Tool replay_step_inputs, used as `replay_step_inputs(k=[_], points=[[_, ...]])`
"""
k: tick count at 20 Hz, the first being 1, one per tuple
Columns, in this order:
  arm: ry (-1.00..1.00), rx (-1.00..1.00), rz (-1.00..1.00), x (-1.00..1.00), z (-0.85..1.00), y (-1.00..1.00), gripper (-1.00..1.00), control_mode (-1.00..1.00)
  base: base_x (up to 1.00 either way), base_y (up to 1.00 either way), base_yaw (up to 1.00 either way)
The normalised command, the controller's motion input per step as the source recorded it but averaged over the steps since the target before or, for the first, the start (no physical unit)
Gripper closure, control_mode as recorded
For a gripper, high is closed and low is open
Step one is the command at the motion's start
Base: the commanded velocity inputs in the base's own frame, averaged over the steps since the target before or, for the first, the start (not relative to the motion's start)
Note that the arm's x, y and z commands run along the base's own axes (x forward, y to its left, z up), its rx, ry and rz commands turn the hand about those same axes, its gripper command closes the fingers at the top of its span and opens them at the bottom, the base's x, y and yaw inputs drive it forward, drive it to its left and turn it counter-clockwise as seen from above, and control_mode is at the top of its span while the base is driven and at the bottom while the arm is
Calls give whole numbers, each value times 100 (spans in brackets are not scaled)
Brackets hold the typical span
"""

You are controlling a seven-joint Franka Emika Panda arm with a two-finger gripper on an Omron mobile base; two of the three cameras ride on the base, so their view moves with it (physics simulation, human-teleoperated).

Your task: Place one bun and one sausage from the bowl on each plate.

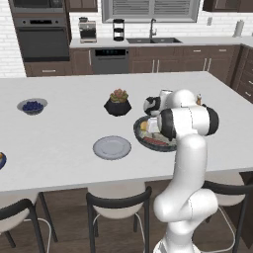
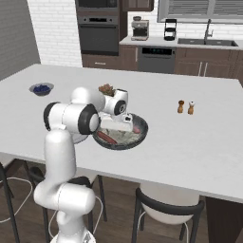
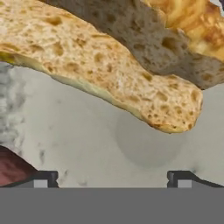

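The end effector [image 3: 113, 177] hangs inside the bowl [image 1: 140, 132], its fingers spread wide with nothing between them, the bowl's pale floor showing in the gap. A bun [image 3: 100, 74] lies just ahead of the fingertips, and a reddish sausage [image 3: 11, 168] sits by one finger. The bowl rests on the white counter [image 1: 59, 148]. A light grey plate [image 1: 112, 147] lies just beside the bowl, apart from it.

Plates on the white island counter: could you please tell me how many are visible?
2. A plain light grey round plate lies left of the dark grey bowl; a blue-rimmed one is cut off at the left edge. The arm may hide more.
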Motion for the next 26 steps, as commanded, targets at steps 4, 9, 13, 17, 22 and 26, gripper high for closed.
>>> replay_step_inputs(k=[4,9,13,17,22,26], points=[[0,-2,5,-49,-16,17,-100,-100,0,0,0],[-17,0,7,-10,14,18,-100,-100,0,0,0],[-15,0,6,-11,11,9,-100,-100,0,0,0],[-2,-4,9,-6,-21,23,-100,-100,0,0,0],[-2,-1,6,-3,-4,0,-100,-100,0,0,0],[-13,0,5,-15,46,1,-100,-100,0,0,0]])
